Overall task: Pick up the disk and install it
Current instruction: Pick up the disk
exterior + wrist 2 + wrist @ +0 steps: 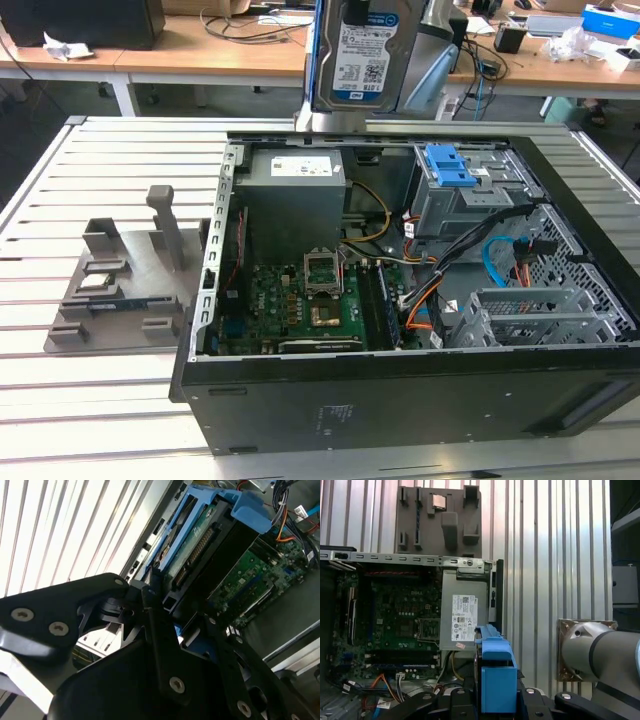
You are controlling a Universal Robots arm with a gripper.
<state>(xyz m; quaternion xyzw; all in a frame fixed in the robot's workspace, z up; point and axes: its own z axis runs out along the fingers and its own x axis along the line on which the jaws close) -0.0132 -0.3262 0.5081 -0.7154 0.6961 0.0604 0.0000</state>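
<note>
The gripper [162, 600] is clamped on the disk [358, 50]. In the second wrist view its black fingers [155, 645] press on one end of the drive, and in the first wrist view the blue carrier rail [497, 680] stands between them. In the exterior view the disk hangs upright in the air, with its long axis vertical and its labelled face turned to the camera; the picture's edge cuts its upper part. Its lower edge is above the far wall of the computer case [400, 400], apart from it, over the grey power supply [295, 205]. The case lies on its side with the open face up. Inside it, the power supply sits at the far wall and the green motherboard [290, 305] lies before it. A drive cage [470, 205] with a blue latch [450, 165] is towards the exterior view's right. A second metal cage [540, 315] is near the front corner, with cables [430, 295] between. The case rests on a slatted table [100, 400]. A grey fixture [120, 285] lies just beside the case at the exterior view's left, and the slats go on beyond both.
</note>
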